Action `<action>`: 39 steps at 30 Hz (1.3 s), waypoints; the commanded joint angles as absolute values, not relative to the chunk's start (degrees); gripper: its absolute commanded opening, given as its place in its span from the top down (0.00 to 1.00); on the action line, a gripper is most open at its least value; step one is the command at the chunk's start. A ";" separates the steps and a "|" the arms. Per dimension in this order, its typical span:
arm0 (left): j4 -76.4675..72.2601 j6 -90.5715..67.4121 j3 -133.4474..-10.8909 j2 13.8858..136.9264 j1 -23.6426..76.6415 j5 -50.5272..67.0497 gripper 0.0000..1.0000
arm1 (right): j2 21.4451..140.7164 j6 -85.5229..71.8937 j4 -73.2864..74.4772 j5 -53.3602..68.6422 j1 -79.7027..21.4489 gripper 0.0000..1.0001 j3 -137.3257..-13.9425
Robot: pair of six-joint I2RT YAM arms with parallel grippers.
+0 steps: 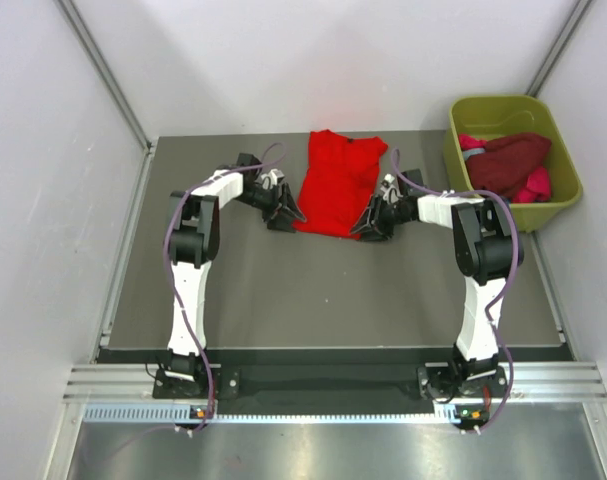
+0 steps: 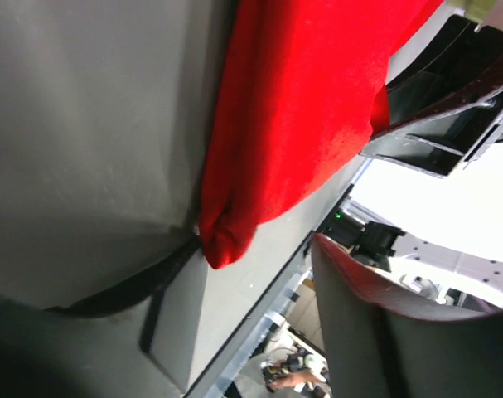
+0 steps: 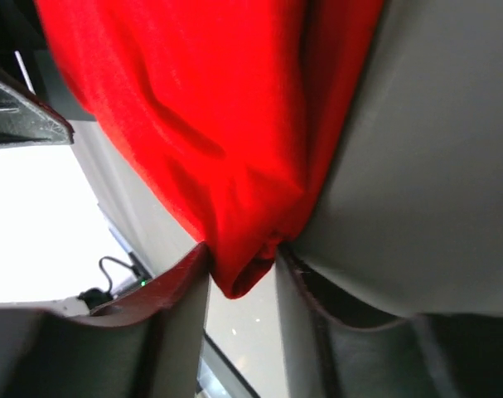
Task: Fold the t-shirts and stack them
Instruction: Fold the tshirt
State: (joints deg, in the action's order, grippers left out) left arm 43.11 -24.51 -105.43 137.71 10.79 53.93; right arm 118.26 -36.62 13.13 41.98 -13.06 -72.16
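**Left gripper** (image 1: 283, 214). It is set low on the counter (image 1: 323, 290), against the near left corner of the red t-shirt (image 1: 335, 185), which lies directly to its right. The placement suits a corner pick, so that the near hem can be raised and carried over for the next fold. In the left wrist view the jaws stand apart. The shirt corner (image 2: 222, 240) touches the tip of one finger, while the other finger (image 2: 375, 332) is clear of the cloth. Nothing is gripped yet.

**Red t-shirt.** It lies flat between the two grippers as a narrow lengthwise strip and runs away from them toward the far edge of the counter. Judged from this shape, the sides are already turned in and the crosswise fold is the step in hand.

**Right gripper** (image 1: 369, 222). It mirrors the left gripper at the near right corner of the shirt, which lies to its left. In the right wrist view the jaws are drawn in on the cloth. The corner (image 3: 243, 269) bulges out between them, and the fingers are still closing on it, so this side is not yet clamped on the shirt.

**Tub** (image 1: 563, 190). It stands well to the right of the right gripper and beyond it. It holds a maroon t-shirt (image 1: 508, 160) and a pink t-shirt (image 1: 536, 185), both bunched and unfolded.
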 commanded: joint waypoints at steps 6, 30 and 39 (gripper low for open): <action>37.44 -26.01 -105.65 141.94 11.51 54.05 0.79 | 116.99 -33.93 14.68 37.71 -13.89 0.84 -71.81; 36.12 -24.00 -90.00 115.24 24.24 53.88 1.00 | 92.39 -28.92 23.02 40.69 -6.15 1.00 -60.03; 39.98 -18.90 -89.20 105.65 26.81 48.88 1.00 | 80.69 -29.53 23.65 40.87 -6.07 1.00 -57.39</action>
